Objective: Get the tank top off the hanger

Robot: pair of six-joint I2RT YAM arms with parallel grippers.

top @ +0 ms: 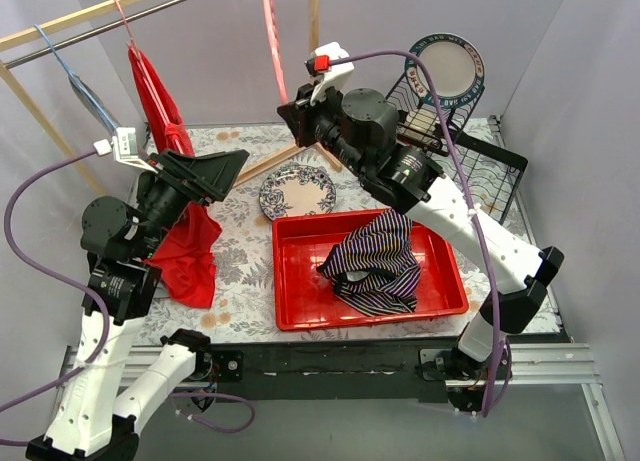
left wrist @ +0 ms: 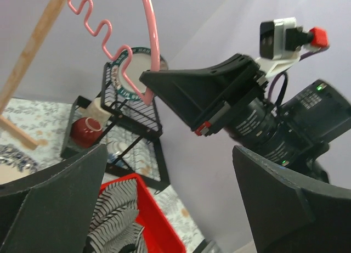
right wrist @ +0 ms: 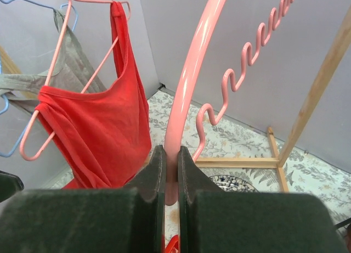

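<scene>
My right gripper (top: 293, 116) is shut on a bare pink hanger (top: 272, 41), held up in the air; in the right wrist view the fingers (right wrist: 159, 170) clamp the hanger's thick arm (right wrist: 189, 83). A striped tank top (top: 378, 261) lies crumpled in the red tray (top: 300, 311). A red tank top (top: 190, 251) hangs on another pink hanger (right wrist: 60, 39) from the rail at the left. My left gripper (top: 215, 171) is open and empty beside the red top, facing the right arm; its view shows the held hanger (left wrist: 151, 33) and the striped top (left wrist: 115, 214).
A black dish rack (top: 480, 166) with a plate (top: 450, 66) stands at the back right. A patterned plate (top: 297, 191) lies behind the tray by the wooden rack foot (top: 270, 164). A blue hanger (top: 85, 91) with a grey garment (right wrist: 33, 83) hangs at the far left.
</scene>
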